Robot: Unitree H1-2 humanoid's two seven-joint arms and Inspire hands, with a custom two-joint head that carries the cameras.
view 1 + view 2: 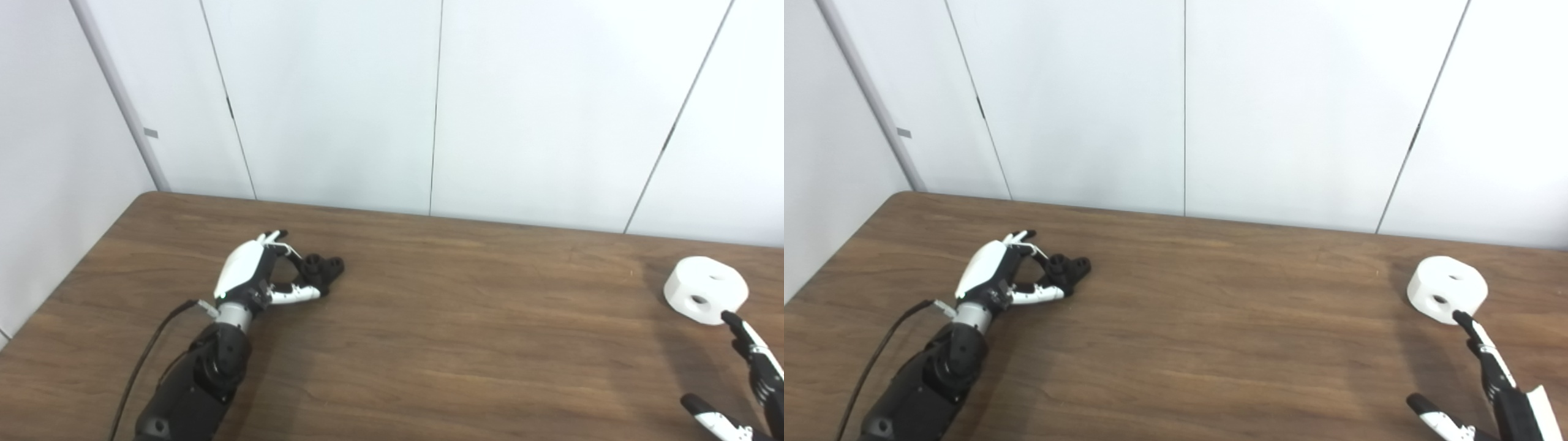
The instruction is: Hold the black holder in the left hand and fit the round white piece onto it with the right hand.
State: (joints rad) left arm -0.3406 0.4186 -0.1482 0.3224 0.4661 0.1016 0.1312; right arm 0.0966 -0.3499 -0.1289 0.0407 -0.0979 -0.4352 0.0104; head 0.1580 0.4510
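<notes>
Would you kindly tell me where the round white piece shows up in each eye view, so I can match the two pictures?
Left eye view: the round white piece lies on the table at the far right, near the edge.
Right eye view: it sits further in from the right edge.
Shared landmark: a fingertip of the right hand reaches its near side.

We're in what looks like a bare lab or test room: plain white wall panels (331,104) (dark seams between them) behind a brown wood-grain table (429,343), nothing homely anywhere
</notes>
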